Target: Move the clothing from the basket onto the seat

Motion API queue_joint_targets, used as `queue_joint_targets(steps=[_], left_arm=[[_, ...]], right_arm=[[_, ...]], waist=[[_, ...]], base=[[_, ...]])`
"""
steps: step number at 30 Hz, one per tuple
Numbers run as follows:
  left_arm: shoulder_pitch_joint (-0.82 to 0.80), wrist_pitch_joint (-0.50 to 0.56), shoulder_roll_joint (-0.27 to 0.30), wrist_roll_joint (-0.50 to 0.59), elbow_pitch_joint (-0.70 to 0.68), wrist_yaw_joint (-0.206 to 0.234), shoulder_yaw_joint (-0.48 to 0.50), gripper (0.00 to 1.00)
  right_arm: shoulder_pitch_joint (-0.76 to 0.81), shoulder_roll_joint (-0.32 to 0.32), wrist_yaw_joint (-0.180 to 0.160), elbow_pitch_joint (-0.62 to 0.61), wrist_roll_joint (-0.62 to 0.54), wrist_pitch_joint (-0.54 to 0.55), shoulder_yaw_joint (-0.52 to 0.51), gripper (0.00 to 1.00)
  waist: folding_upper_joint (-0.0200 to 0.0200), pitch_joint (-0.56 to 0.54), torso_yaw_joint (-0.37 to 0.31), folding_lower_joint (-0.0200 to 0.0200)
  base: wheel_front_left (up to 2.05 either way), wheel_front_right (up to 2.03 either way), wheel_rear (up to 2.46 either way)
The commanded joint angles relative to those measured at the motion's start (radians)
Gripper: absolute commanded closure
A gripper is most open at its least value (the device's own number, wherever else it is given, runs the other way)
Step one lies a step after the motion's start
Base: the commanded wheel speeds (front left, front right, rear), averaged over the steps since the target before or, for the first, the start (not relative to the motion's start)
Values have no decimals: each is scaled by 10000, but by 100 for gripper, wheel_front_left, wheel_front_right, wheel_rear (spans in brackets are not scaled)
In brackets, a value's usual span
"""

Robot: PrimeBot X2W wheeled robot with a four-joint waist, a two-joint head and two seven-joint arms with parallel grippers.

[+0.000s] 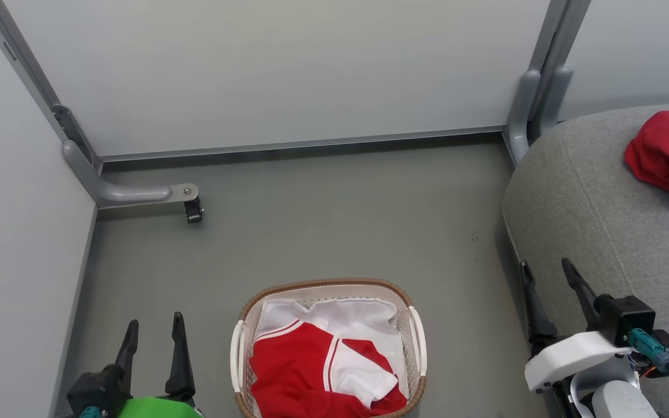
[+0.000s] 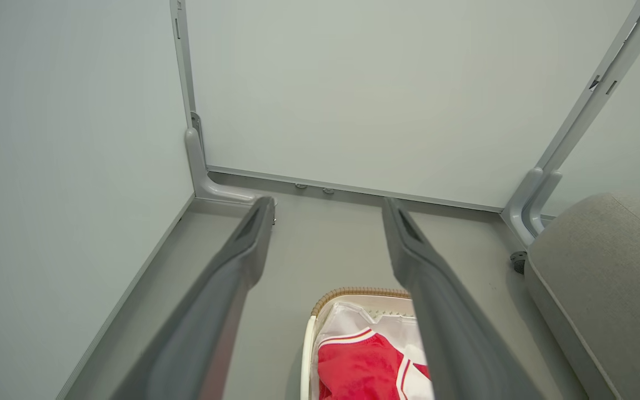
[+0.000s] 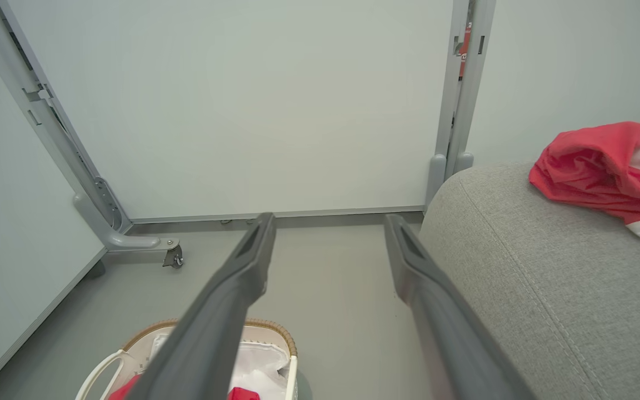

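Clothing (image 1: 294,366) in basket (image 1: 328,283) between left end effector (image 1: 155,319), right end effector (image 1: 545,263) (both wide, empty).

We see pale grey-green partition panels (image 1: 265,69) on grey metal posts (image 1: 552,52), a curved grey metal foot (image 1: 131,194) with small black caster (image 1: 193,210), matte grey floor (image 1: 323,215), even light.

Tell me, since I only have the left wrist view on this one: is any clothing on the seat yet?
Observer: Yes, one red garment lies on the seat, at the right edge of the head view.
Operator: What about the right gripper?
Observer: The right gripper is open and empty, at the seat's edge.
Operator: My view cuts off the basket's near end.
Observer: A second garment fills the basket right up to its near rim.
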Motion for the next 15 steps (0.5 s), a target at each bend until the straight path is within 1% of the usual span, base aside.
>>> queue_joint_targets(steps=[1,15], left_arm=[[39,-8,0,88,33,-66,7,0],[-131,-7,-13,43,261,-131,-105,0]], right_arm=[[58,-46,-10,15,-50,-44,2,0],[-82,-45,-10,1,-71,-44,43,0]], waist=[[0,-4,2,1],[0,98,24,1]], base=[[0,0,0],[0,0,0]])
